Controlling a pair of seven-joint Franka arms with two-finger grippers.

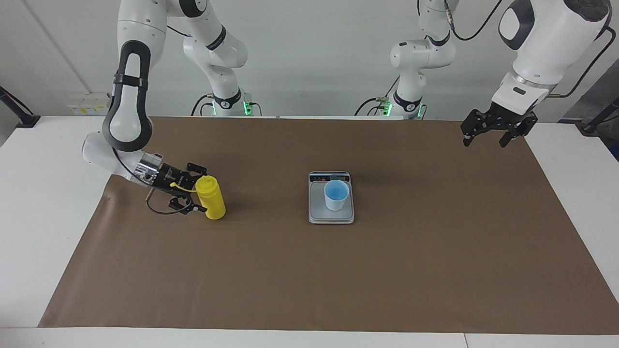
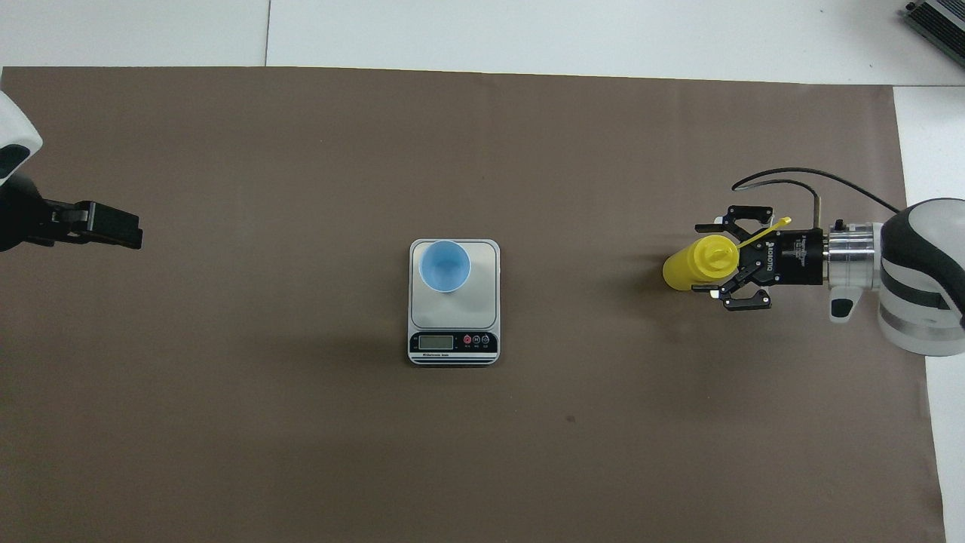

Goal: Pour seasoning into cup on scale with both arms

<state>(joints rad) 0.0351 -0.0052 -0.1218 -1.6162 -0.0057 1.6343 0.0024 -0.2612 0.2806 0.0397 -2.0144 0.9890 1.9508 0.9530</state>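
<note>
The yellow seasoning bottle (image 1: 213,199) (image 2: 678,271) stands upright on the brown mat toward the right arm's end of the table, its cap strap sticking out sideways. My right gripper (image 1: 197,190) (image 2: 705,258) is low and level, open, with one finger on each side of the bottle's upper part. The light blue cup (image 1: 336,194) (image 2: 445,265) stands on the silver scale (image 1: 319,213) (image 2: 482,302) at the mat's middle. My left gripper (image 1: 485,141) (image 2: 113,230) waits open, raised over the mat's edge at the left arm's end.
A brown mat (image 1: 309,280) (image 2: 482,151) covers most of the white table (image 1: 38,183). A black cable (image 2: 784,175) loops from the right wrist over the mat. A grey device (image 2: 938,19) lies at the table's far corner at the right arm's end.
</note>
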